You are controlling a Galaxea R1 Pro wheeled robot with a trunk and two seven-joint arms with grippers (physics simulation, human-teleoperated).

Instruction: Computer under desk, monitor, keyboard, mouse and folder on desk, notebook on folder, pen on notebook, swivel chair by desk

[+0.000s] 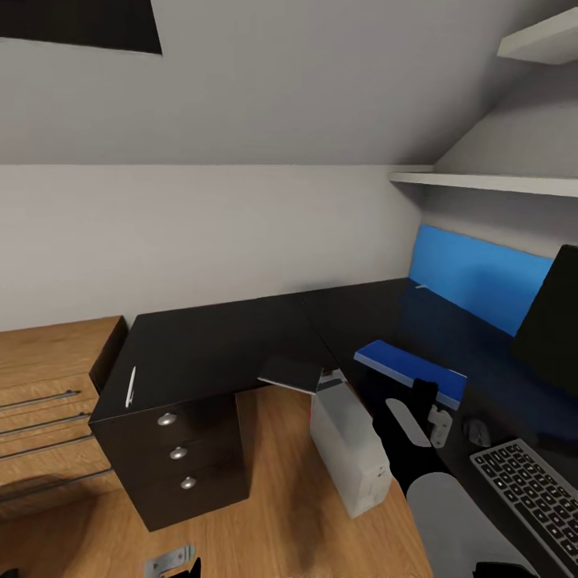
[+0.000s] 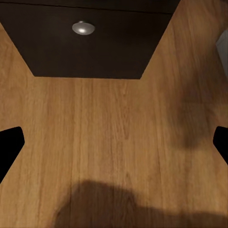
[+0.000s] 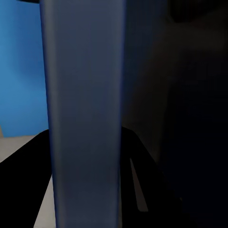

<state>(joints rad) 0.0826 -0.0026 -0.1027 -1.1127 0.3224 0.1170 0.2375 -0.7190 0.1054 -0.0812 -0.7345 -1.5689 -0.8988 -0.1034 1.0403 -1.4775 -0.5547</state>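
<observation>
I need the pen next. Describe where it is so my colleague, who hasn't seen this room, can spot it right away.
Find the black L-shaped desk against the white wall and follow it to its left end, above the three drawers with round silver knobs. The pen lies there near the left edge: a thin white stick, the lone pale item on that dark section.
</observation>
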